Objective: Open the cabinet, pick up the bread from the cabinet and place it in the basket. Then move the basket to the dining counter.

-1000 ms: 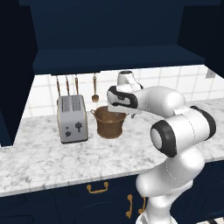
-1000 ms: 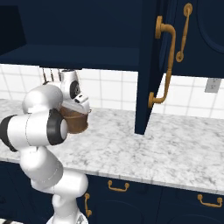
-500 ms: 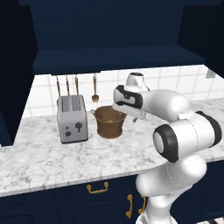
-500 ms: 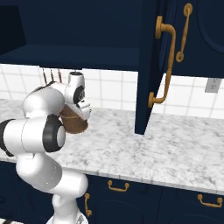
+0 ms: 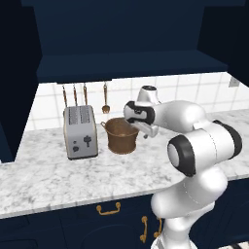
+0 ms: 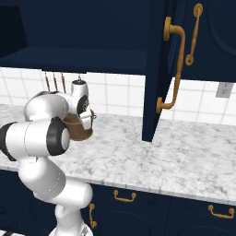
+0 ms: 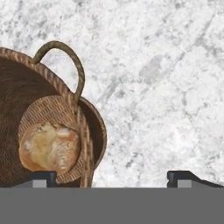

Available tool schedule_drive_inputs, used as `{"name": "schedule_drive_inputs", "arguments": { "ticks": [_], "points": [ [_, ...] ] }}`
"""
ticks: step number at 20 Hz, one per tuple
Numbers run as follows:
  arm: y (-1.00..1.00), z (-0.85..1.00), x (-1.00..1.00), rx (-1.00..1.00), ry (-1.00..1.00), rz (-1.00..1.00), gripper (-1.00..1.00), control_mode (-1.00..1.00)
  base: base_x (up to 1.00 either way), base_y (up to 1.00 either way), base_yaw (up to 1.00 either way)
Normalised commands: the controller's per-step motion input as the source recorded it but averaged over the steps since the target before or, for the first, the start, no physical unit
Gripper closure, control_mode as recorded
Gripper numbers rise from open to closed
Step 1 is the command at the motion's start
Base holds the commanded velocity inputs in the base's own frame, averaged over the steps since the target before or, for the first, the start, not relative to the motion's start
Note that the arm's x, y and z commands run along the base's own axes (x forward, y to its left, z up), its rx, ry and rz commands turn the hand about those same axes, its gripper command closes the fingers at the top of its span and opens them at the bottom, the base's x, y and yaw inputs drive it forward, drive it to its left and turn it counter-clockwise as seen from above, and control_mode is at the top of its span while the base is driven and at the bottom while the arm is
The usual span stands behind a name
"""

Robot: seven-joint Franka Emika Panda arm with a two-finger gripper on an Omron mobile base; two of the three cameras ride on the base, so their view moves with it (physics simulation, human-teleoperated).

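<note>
The bread (image 7: 49, 148) lies on the floor of the basket (image 7: 26, 87), which stands on the marble surface (image 5: 44, 175) beside the toaster (image 5: 80, 131). The tool (image 7: 111, 177), spread wide and empty, hovers beside the rim; a firm pinch on that rim should lift it level.

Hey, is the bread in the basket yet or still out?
In. The hand view shows the golden bread lying on the woven bottom of the basket, inside its rim, on the marble worktop.
</note>
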Motion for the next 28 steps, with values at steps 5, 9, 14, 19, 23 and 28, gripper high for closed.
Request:
{"name": "schedule_drive_inputs", "arguments": {
  "ticks": [5,9,14,19,23,28],
  "points": [
    [0.19,-0.38,0.25,0.0,0.0,0.0,-1.0,-1.0,0.0,0.0,0.0],
    [0.04,-0.23,0.42,0.0,0.05,0.0,-1.0,-1.0,0.0,0.0,0.0],
    [0.06,-0.13,0.41,0.0,0.07,0.0,-1.0,-1.0,0.0,0.0,0.0],
    [0.16,-0.05,0.03,0.0,0.06,0.0,1.0,-1.0,0.0,0.0,0.0],
    [0.25,-0.14,0.0,0.0,0.01,0.0,1.0,-1.0,0.0,0.0,0.0],
    [0.2,-0.14,0.0,0.0,0.0,0.0,1.0,-1.0,0.0,0.0,0.0]
  ]
}}
